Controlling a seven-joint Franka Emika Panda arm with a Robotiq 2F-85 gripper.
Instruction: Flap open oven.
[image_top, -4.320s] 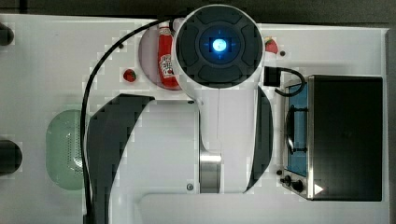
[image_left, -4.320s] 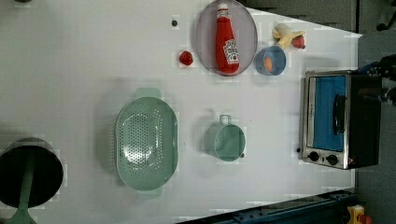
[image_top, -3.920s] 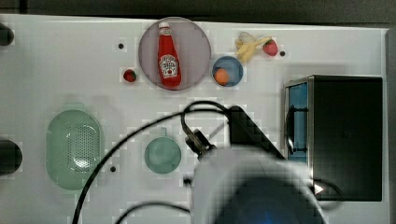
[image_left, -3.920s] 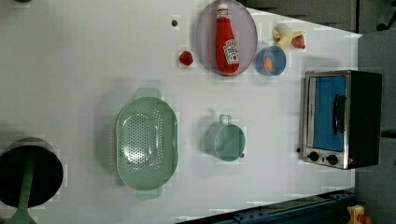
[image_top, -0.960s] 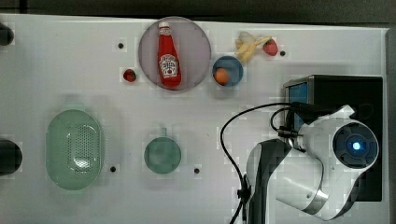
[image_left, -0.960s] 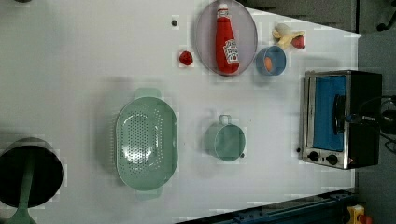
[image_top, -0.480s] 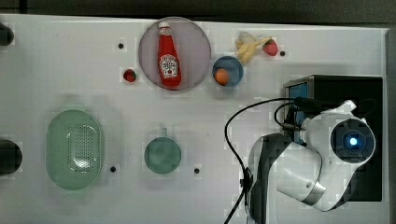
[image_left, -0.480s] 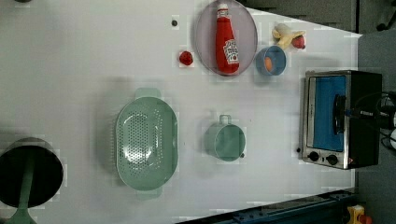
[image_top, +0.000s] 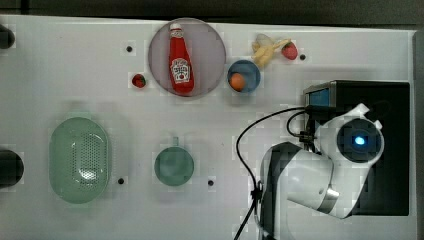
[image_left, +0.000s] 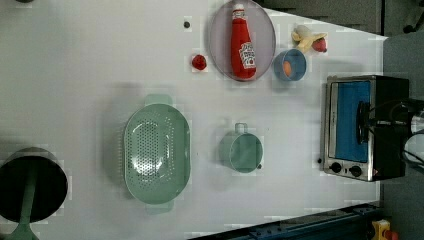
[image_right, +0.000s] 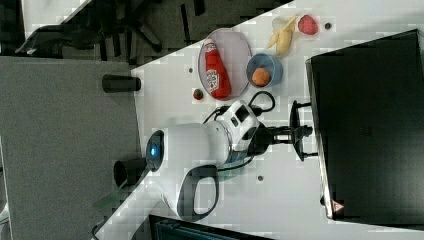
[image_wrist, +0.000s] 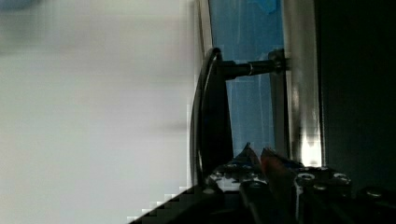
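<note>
Tabletop (image_left: 100, 60): white, wide, carrying all items below.

Toaster oven (image_left: 387, 95): black box, silver front frame, blue-tinted glass door, black knobs; set at the left view's right edge of the tabletop, door facing the other items. Door appears shut, flush in its frame.

Franka arm (image_top: 305, 180): white, bent over the oven front in the top view, wrist reaching at the door.

Green colander (image_left: 157, 155): well apart from the oven, toward the left view's left.

Round plate (image_left: 220, 50) bearing a ketchup bottle (image_left: 242, 42); blue bowl (image_left: 290, 65) holding an orange thing just beside it; green mug (image_left: 240, 150) between colander and oven.

Door handle (image_wrist: 210, 116): dark bar held off the glass on posts, seen close in the wrist view.

Gripper (image_right: 300, 132): level with the handle in the right view, jaws nearly pressed together and seemingly pinching the bar; contact not fully certain.

Step in hand, by judgement: grasp of the handle made or being settled; door not yet swung.

Next move calls for: firm pinch kept on the bar, then a pull away from the oven front along an arc down toward the tabletop, following the hinge at the door's lower edge. Risks: slip off the smooth bar; dragging the whole oven if pulled straight instead of along the arc.
</note>
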